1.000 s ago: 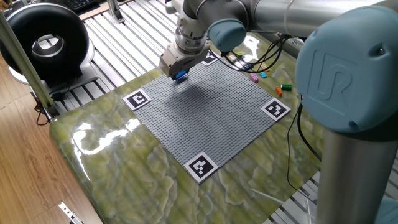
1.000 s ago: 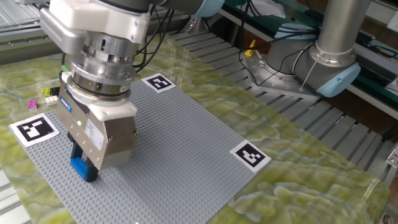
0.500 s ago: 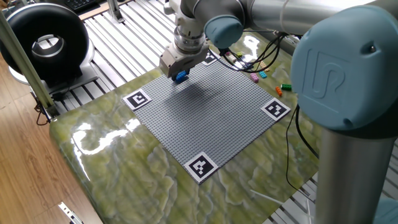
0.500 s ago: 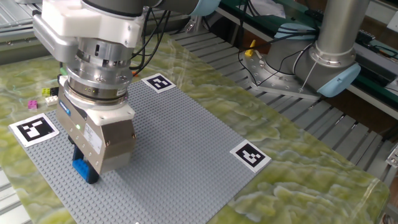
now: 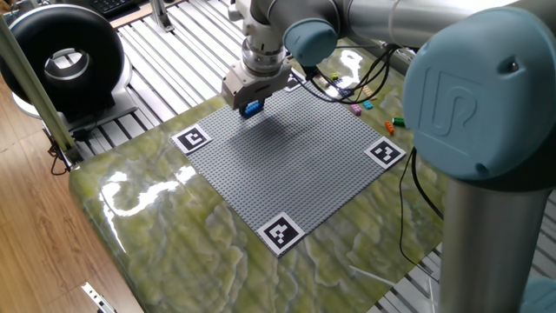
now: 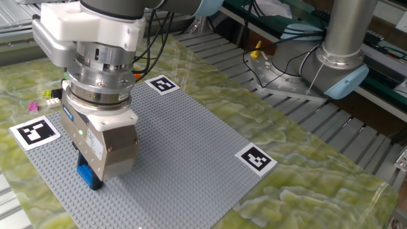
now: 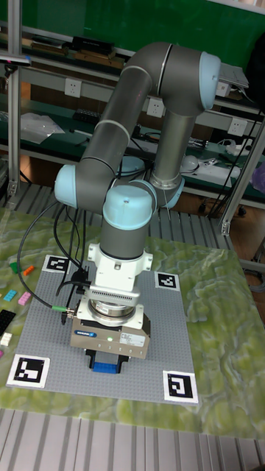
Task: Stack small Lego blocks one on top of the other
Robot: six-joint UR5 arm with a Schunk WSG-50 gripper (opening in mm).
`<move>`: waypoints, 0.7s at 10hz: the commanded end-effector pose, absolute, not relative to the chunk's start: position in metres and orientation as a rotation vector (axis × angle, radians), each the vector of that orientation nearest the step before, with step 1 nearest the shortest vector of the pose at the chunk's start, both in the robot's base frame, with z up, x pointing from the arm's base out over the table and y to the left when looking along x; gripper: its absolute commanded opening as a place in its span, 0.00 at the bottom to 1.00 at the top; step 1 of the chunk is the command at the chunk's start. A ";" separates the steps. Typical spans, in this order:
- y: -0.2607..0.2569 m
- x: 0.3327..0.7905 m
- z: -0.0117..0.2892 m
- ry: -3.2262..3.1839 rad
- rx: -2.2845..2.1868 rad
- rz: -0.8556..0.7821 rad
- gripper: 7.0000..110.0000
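Observation:
My gripper (image 5: 252,105) (image 6: 89,173) (image 7: 108,360) points straight down over the grey baseplate (image 5: 300,161) (image 6: 184,152) (image 7: 165,324), near one of its edges. It is shut on a small blue Lego block (image 5: 253,109) (image 6: 88,177) (image 7: 108,365) that pokes out below the fingers, right at the plate's studs; I cannot tell whether it touches. Other small Lego blocks lie loose on the table beside the plate: pink (image 5: 355,110) (image 6: 33,106) (image 7: 24,298), cyan (image 5: 367,104) (image 7: 11,295), orange (image 5: 389,127) (image 7: 28,271), green (image 5: 400,121), yellow (image 6: 48,93) and white (image 7: 6,338).
Black-and-white marker tags (image 5: 193,138) (image 6: 255,159) (image 7: 180,385) sit at the baseplate's corners. Cables (image 5: 365,83) hang from the arm above the table by the loose blocks. A black round device (image 5: 65,61) stands off the table. The arm's base (image 6: 343,57) rises behind the table.
The gripper, still holding the blue block, has shifted slightly over the plate and sits a little lower.

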State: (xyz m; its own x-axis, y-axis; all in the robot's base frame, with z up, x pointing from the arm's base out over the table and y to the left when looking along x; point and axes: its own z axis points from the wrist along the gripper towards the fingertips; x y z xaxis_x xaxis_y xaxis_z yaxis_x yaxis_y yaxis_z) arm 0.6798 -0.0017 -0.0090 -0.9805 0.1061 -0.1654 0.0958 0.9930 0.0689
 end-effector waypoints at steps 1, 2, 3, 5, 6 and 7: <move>-0.001 0.680 -0.011 2.967 0.176 0.109 0.00; -0.002 0.680 -0.012 2.968 0.173 0.109 0.00; -0.004 0.679 -0.012 2.969 0.173 0.104 0.00; -0.004 0.680 -0.008 2.969 0.166 0.099 0.00; -0.003 0.678 -0.006 2.977 0.160 0.108 0.00; -0.003 0.677 -0.007 2.982 0.151 0.111 0.00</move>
